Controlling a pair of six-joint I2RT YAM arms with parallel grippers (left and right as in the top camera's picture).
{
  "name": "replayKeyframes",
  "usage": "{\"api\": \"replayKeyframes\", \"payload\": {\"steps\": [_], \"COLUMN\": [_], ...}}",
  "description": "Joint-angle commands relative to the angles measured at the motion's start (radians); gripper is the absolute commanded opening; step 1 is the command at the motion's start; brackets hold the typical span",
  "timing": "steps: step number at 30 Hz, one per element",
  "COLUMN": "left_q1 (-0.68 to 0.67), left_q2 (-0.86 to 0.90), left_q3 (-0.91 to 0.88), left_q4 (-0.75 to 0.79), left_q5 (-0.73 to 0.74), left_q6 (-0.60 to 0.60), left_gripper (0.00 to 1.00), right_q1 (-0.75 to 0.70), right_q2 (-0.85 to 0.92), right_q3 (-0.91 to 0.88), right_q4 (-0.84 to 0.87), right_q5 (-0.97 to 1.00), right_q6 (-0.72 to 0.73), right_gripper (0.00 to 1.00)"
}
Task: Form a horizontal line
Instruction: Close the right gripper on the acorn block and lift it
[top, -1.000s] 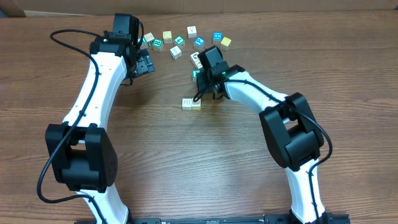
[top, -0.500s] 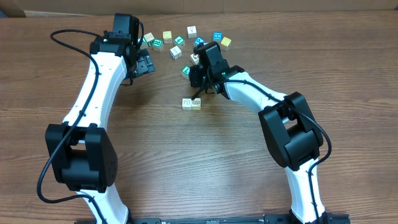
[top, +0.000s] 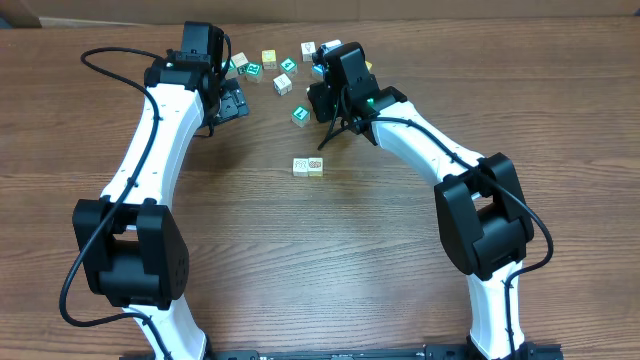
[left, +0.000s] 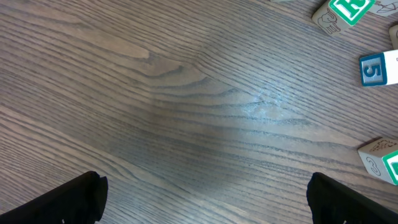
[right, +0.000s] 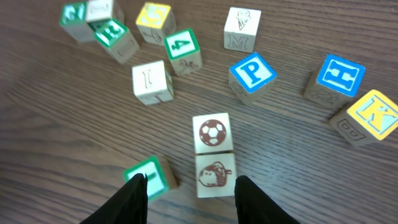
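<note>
The line (top: 308, 166) is only two cubes right now, touching side by side at the centre of the overhead frame. Further up, the right tool (right: 191, 190) is half open and holding nothing. An acorn cube (right: 215, 176) sits right at its fingers, with a ball cube (right: 211, 132) touching it behind. Looks like the fetch step to me: pinch the acorn one, carry it down and butt it against a line end. The left tool (left: 205, 193), at the upper left, is wide open and empty.

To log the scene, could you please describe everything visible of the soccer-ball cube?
The soccer-ball cube is pale, wood-looking, its top face showing a brown soccer ball. It sits flat on the table, one side flush against a similar cube with a brown drawing, just ahead of the open right claw. Nothing grips it.
</note>
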Motion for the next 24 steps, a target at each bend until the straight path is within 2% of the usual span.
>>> {"api": "replayKeyframes", "payload": {"steps": [1,4,14,24], "left_q1": [-0.002,-0.002,-0.002,-0.002], "left_q2": [0.013,0.013,0.013,0.013], "left_q3": [0.024,0.024,0.024,0.024], "left_q4": [-0.002,-0.002,-0.002,-0.002], "left_q5": [-0.014,-0.014,-0.014,-0.014], "left_q6": [0.002,0.001,0.001,0.001], "left_gripper": [1.00,1.00,1.00,1.00], "right_q1": [-0.002,-0.003,-0.003,-0.012], "right_q2": [-0.010,0.016,0.123,0.129], "right_q3": [0.019,0.019,0.019,0.019], "right_q4": [0.008,0.014,0.065,0.097], "right_q5": [0.036,0.036,0.022,0.023], "right_q6": [-0.069,-0.095,-0.105,-0.105], "right_gripper": [0.42,0.46,0.46,0.46]}}
